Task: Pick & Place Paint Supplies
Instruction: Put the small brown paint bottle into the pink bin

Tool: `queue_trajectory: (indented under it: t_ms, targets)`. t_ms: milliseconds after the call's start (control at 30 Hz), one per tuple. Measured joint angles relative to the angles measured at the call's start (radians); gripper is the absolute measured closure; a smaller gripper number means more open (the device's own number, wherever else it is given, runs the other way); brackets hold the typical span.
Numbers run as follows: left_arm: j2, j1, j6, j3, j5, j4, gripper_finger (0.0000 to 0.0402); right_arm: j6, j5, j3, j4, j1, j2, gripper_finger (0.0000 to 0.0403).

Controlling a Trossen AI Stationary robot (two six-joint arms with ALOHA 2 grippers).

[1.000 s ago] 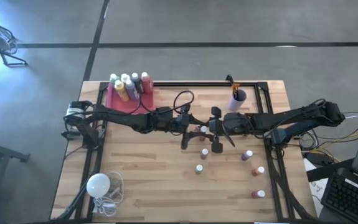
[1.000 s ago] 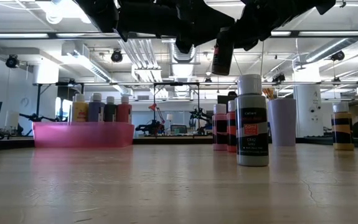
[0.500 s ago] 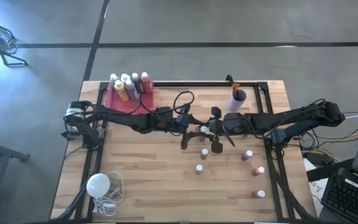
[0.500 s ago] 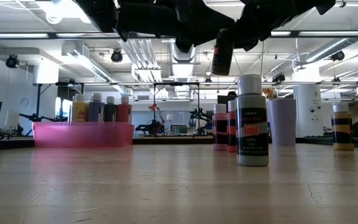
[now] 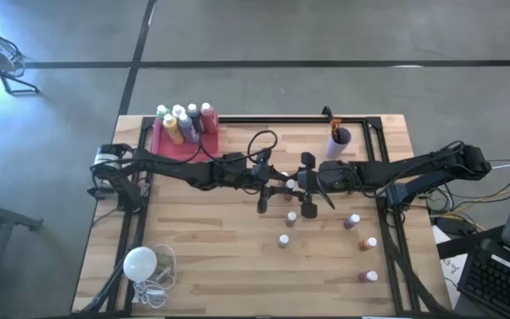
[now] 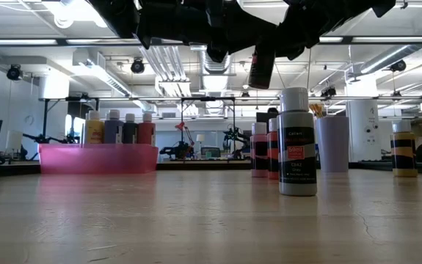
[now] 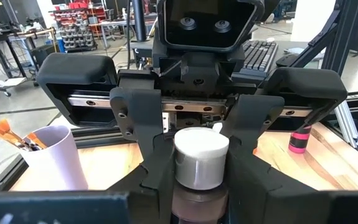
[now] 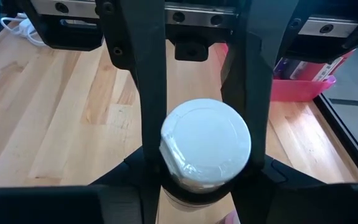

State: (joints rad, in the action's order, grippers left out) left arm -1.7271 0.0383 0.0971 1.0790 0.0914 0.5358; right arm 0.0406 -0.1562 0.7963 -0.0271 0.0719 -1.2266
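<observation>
1. Nearest, at the near left corner of the table [image 5: 237, 266], one white bulb [image 5: 139, 262] with a coiled cord is seen.
2. Five loose bottles [image 5: 284, 239] are counted standing on the near half: two near the centre, three in a line down the right side. All are white-capped.
3. Mid-table, above the surface, one held bottle [image 7: 202, 155] is gripped from both sides. The left gripper [image 5: 278, 182] is clamped on it, and the right gripper [image 5: 301, 187] is clamped on it from the opposite side. Its white cap and dark-labelled body are seen.
4. Far right, one cup [image 5: 339, 136] is seen with brushes [image 7: 7, 130] in it. Two orange tips are made out; the full brush count cannot be told.
5. Far left, one pink tray [image 5: 168, 144] is loaded with tray bottles [image 5: 184, 118]. About six caps are counted from above; four are seen from table level.
</observation>
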Motion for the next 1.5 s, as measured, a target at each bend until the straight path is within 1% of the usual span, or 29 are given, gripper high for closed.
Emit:
queue_trajectory:
  t_ms: [133, 267, 567, 667, 833, 1000, 1133, 1267, 1400, 1500]
  targets:
    - [0.0, 0.0, 0.0, 0.0, -0.002, 0.0, 0.0276, 0.0, 0.0, 0.0, 0.0, 0.0, 0.0, 0.0253]
    - [0.0, 0.0, 0.0, 0.0, -0.002, 0.0, 0.0281, -0.001, 0.0, 0.0, 0.0, 0.0, 0.0, 0.0245]
    - [-0.001, 0.0, 0.0, 0.0, -0.002, 0.0, 0.0282, -0.007, 0.003, 0.0, -0.021, 0.0, 0.0, 0.0247]
    - [-0.001, 0.0, -0.001, -0.001, -0.002, -0.006, 0.0282, -0.007, 0.002, 0.0, -0.02, 0.0, 0.0, 0.023]
    - [0.012, 0.0, -0.002, -0.002, -0.002, -0.05, 0.0282, 0.0, 0.001, -0.002, -0.022, 0.0, 0.001, 0.0189]
    - [0.045, 0.001, 0.021, -0.007, -0.015, -0.161, 0.0282, -0.007, -0.002, 0.0, -0.004, 0.0, 0.012, 0.0154]
    - [0.114, 0.0, 0.042, -0.006, -0.084, -0.232, 0.0282, -0.015, -0.004, -0.001, -0.018, 0.0, 0.018, 0.0138]
    - [0.177, 0.0, 0.053, -0.006, -0.163, -0.327, 0.0282, -0.017, -0.012, -0.001, -0.022, 0.0, 0.029, 0.0132]
    - [0.251, 0.001, 0.058, -0.006, -0.261, -0.417, 0.0282, -0.032, -0.078, -0.002, -0.052, -0.001, 0.031, 0.014]
    - [0.29, 0.0, 0.059, -0.006, -0.347, -0.495, 0.0282, -0.038, -0.104, -0.003, -0.074, -0.001, 0.032, 0.0152]
